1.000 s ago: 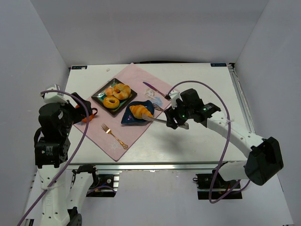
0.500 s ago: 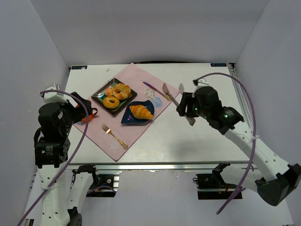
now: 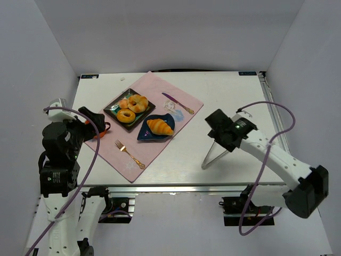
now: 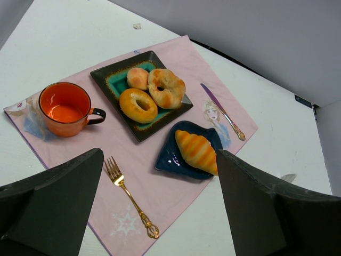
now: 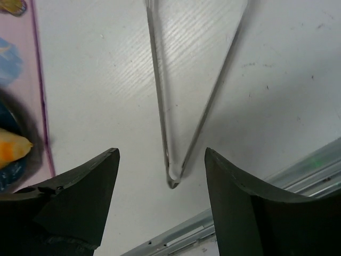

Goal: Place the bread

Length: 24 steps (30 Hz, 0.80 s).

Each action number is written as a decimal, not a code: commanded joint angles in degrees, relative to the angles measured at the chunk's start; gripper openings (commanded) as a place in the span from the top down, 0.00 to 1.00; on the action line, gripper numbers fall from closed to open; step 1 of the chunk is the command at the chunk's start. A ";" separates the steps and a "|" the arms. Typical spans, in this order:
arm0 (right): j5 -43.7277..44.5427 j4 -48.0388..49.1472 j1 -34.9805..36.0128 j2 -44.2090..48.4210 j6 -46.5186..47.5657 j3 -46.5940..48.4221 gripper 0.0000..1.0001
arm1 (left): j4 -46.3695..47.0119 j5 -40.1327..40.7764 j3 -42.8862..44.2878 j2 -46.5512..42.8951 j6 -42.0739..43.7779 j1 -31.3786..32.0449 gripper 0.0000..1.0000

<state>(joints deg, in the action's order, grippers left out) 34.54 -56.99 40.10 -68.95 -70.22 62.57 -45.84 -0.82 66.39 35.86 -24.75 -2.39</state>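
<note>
- While left gripper [image 4: 160,154] and right gripper [image 5: 161,154] stand spread, one golden ridged croissant-shaped bread [image 4: 197,151] lies on one dark blue plate [image 4: 170,160]
- One pair of silver metal tongs [image 5: 171,176] lies on the table below the right fingers [image 5: 80,197]

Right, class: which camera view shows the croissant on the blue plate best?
The left wrist view: the croissant is large, whole, ridges clear. The top external view shows it whole but small; the right wrist view catches only one tip at the left edge.
</note>
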 commanded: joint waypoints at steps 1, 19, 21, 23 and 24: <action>5.45 -9.80 4.28 -4.52 -15.53 4.31 0.28 | 0.84 -1.11 -0.65 -0.17 -0.47 0.20 0.02; 7.99 -7.70 11.85 -13.23 -20.05 5.55 0.29 | -1.09 -0.50 -0.21 -1.32 0.14 0.46 0.02; 8.17 -7.17 11.85 -12.97 -19.44 4.94 0.29 | -1.09 -0.41 -0.12 -1.49 0.14 0.46 0.02; 8.17 -6.64 11.85 -12.53 -19.17 4.50 0.29 | -1.53 -0.32 0.23 -1.49 0.06 0.46 0.02; 8.17 -5.68 11.85 -12.27 -18.47 4.23 0.29 | -1.70 -0.32 0.32 -1.49 0.06 0.46 0.02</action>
<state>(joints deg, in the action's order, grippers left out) 39.77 -63.86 51.79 -82.87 -88.09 67.48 -46.59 -0.89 65.95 34.92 -24.88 -2.11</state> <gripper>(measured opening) 0.709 0.981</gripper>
